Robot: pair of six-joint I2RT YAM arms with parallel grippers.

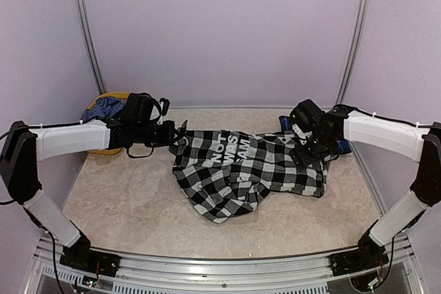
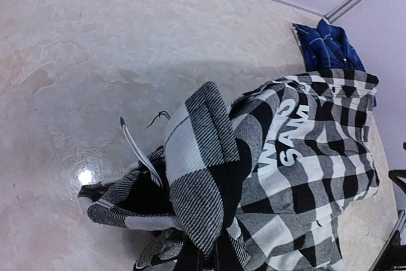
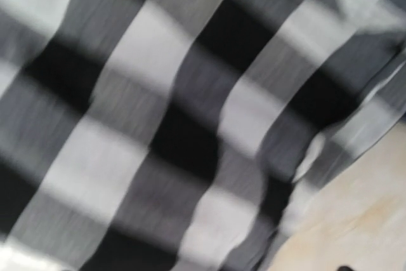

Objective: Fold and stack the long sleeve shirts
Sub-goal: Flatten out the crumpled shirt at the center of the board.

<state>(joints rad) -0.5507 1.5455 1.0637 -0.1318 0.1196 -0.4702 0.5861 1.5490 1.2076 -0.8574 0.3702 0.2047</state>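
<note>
A yellow basket (image 1: 110, 95) sits far left; the left claw (image 1: 178, 133) pinches a raised fold at the left edge of the check shirt (image 1: 248, 170), which lies crumpled mid-way across the table (image 1: 124, 204); the right claw (image 1: 304, 152) is down on its right side, open and gripping nothing; the navy plaid shirt (image 1: 285, 123) lies just behind.

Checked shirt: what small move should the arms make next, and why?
Probably draw the left gripper leftward, away from the right gripper, to stretch the checked shirt flat. The shirt lies crumpled mid-table, a raised fold runs up to the left gripper in the left wrist view, and the right gripper sits at the opposite edge. The right one is open and grips nothing.
</note>
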